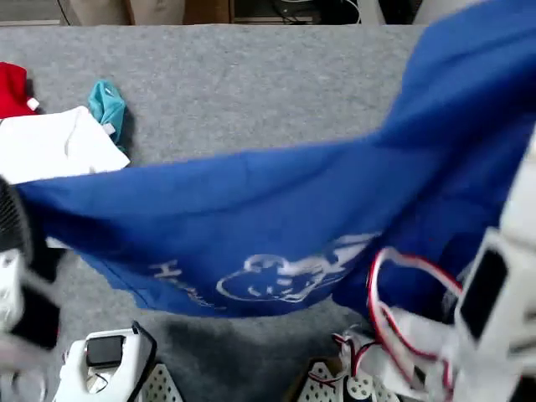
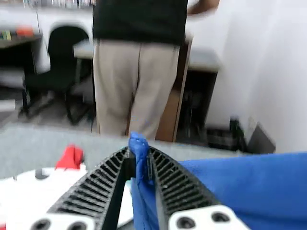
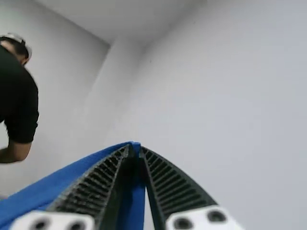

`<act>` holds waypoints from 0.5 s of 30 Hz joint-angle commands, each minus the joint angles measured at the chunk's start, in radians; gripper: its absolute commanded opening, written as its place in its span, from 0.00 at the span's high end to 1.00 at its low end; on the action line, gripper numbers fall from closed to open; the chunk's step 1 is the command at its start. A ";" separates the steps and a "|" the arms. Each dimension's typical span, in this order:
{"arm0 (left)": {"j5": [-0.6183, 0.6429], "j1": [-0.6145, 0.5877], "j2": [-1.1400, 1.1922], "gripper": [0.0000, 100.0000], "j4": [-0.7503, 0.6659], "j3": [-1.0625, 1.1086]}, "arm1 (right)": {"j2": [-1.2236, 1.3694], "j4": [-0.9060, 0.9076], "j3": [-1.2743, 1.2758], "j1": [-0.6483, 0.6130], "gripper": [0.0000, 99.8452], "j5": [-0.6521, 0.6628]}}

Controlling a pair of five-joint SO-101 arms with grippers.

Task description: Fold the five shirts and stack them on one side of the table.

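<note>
- Table [image 1: 251, 92]: grey felt-like top, runs across the high view. Far half bare across the middle. Also seen in left wrist view [image 2: 29, 143], grey, in front of the room behind.
- Red shirt [image 1: 10, 88]: at table's left edge, far-left corner area, bunched, cut off by frame. Touches white shirt's far side. Left wrist view too [image 2: 72, 155].
- White shirt [image 1: 50, 146]: lies flat at left edge, nearer than red; its near part is hidden. Left wrist view [image 2: 29, 191].
- Teal shirt [image 1: 107, 105]: small crumpled lump, just right of white shirt's far corner, seems touching it.
- Blue shirt [image 1: 251, 218]: hides table's mid band; can't tell if it touches the top.
</note>
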 commanded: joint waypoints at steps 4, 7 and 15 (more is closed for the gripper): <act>0.002 -0.005 0.022 0.98 -0.041 0.313 | 0.070 0.055 0.252 0.016 0.99 -0.003; 0.002 -0.005 0.022 0.98 -0.192 0.520 | 0.117 0.057 0.403 0.016 0.99 -0.032; 0.095 0.046 0.044 0.98 -0.842 1.132 | 0.317 -0.124 0.763 0.018 0.99 -0.178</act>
